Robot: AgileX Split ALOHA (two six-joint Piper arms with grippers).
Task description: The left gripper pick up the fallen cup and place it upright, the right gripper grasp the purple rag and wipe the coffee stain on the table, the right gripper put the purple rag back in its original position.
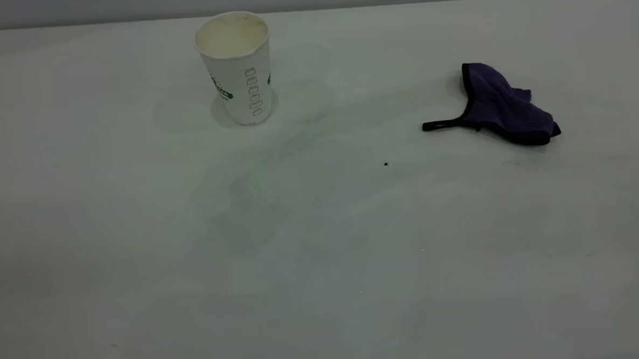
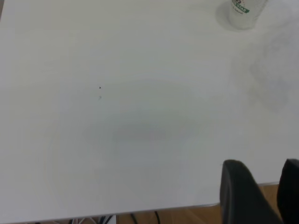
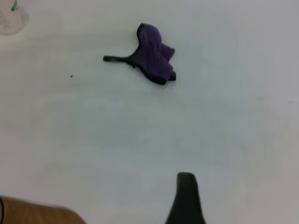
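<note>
The cup (image 1: 236, 64) stands upright at the back left of the table (image 1: 323, 265), mouth up, cream inside. It also shows in the left wrist view (image 2: 243, 11) and at the edge of the right wrist view (image 3: 10, 18). The purple rag (image 1: 502, 107) lies crumpled at the right, its black loop strap pointing left; it also shows in the right wrist view (image 3: 154, 51). No dark brown coffee stain shows, only faint smears (image 1: 255, 187). My left gripper (image 2: 261, 165) is open and empty over the table's near edge. My right gripper (image 3: 187, 179) is far from the rag. Neither arm shows in the exterior view.
A tiny black speck (image 1: 386, 164) lies between cup and rag. The table's edge with wood below it (image 2: 187, 212) shows in the left wrist view.
</note>
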